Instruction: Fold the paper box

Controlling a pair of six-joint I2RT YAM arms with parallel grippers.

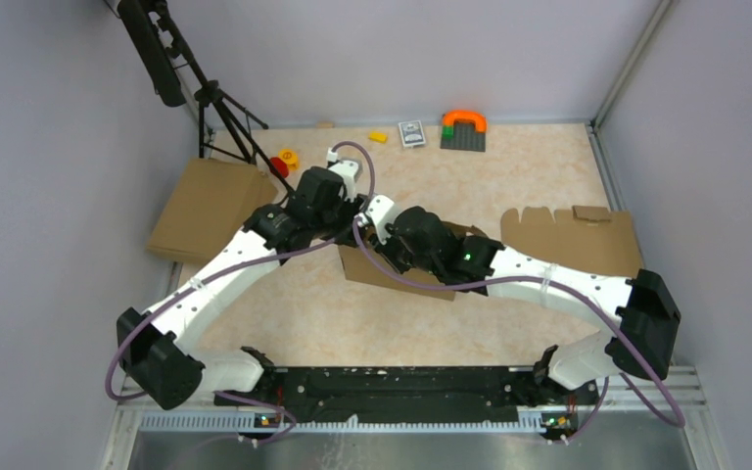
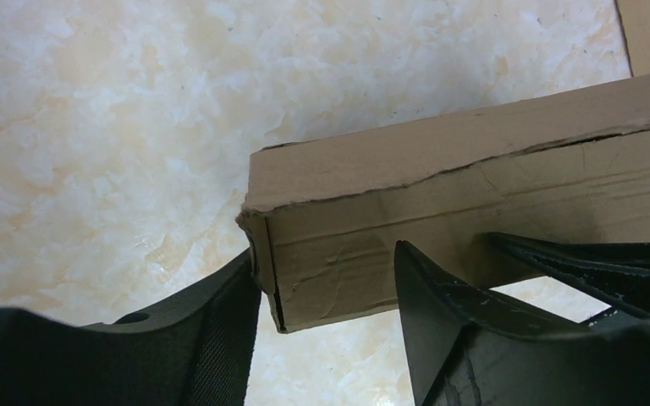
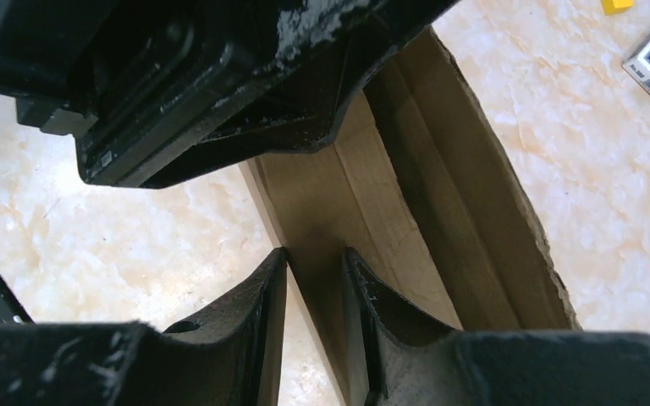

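The paper box (image 1: 377,271) is a shallow brown cardboard box in the middle of the table, mostly hidden under both wrists in the top view. In the left wrist view one corner of the paper box (image 2: 474,169) stands between the spread fingers of my left gripper (image 2: 326,254). Its left finger (image 2: 212,330) touches the box's end, and the other finger crosses in front of the long wall with a gap. My right gripper (image 3: 315,258) straddles a thin side wall of the paper box (image 3: 440,186) and is shut on it. The left gripper's black body hangs just above.
A stack of flat cardboard (image 1: 206,206) lies at the left. A notched cardboard blank (image 1: 568,235) lies at the right. A tripod (image 1: 220,108) stands at the back left. Along the far edge sit an orange arch on a grey plate (image 1: 463,129), a card pack (image 1: 411,132) and small toys.
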